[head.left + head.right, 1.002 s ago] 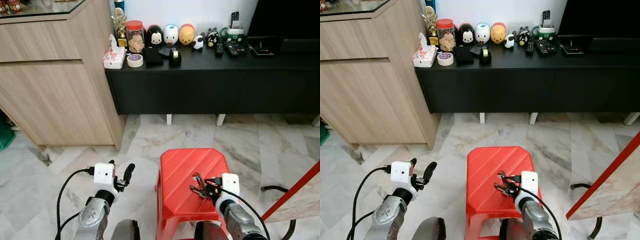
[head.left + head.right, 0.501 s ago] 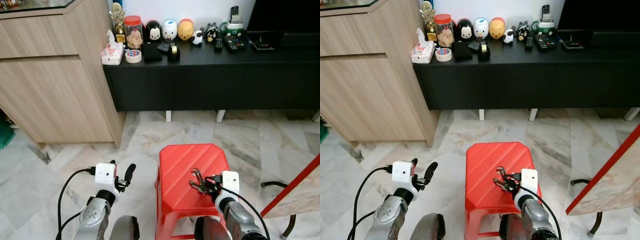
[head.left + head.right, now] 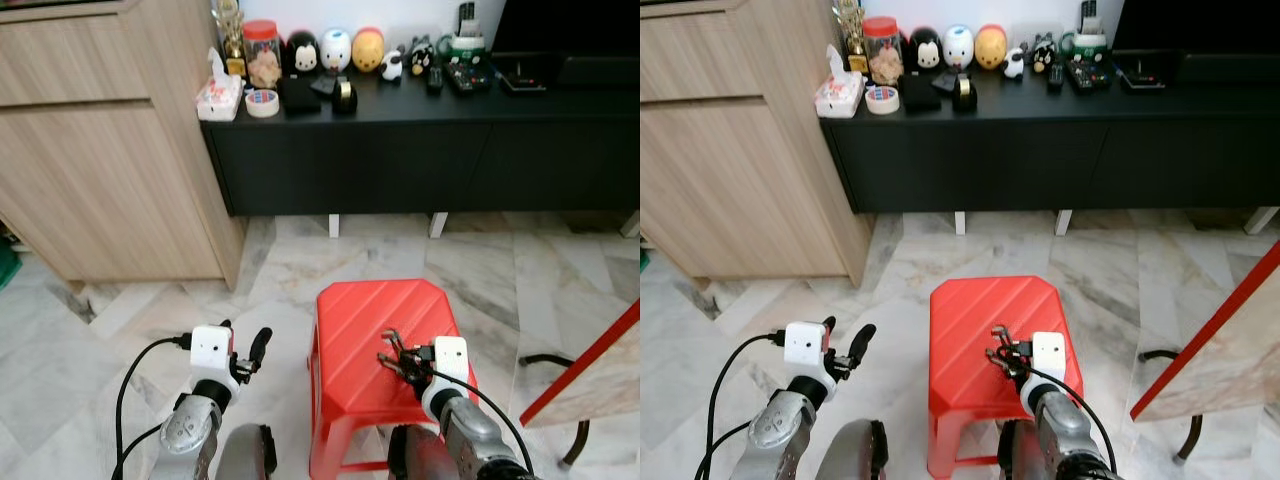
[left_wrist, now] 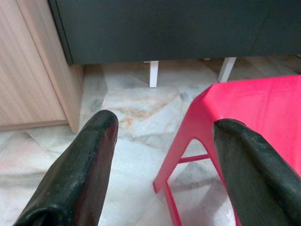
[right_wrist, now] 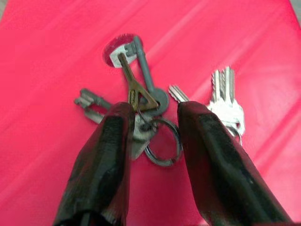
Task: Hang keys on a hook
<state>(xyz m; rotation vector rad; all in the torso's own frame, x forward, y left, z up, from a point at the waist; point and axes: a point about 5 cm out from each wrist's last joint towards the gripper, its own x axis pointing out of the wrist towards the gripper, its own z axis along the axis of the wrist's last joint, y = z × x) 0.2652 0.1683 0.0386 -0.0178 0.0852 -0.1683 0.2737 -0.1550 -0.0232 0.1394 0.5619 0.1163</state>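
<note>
Two black fingers of your right gripper (image 5: 155,136) now straddle the bunch of metal keys (image 5: 155,110) on the red plastic stool (image 3: 360,330), narrowly open after lowering; close next.

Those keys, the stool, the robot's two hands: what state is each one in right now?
keys: bunched on a ring, lying on the stool, not hung on any hook.
red stool: upright on the marble floor.
right hand: fingers apart, straddling the key ring, not clearly gripping it.
left hand: open, holding nothing, above the floor beside the stool.
jar: red lid on, standing on the black cabinet.
</note>
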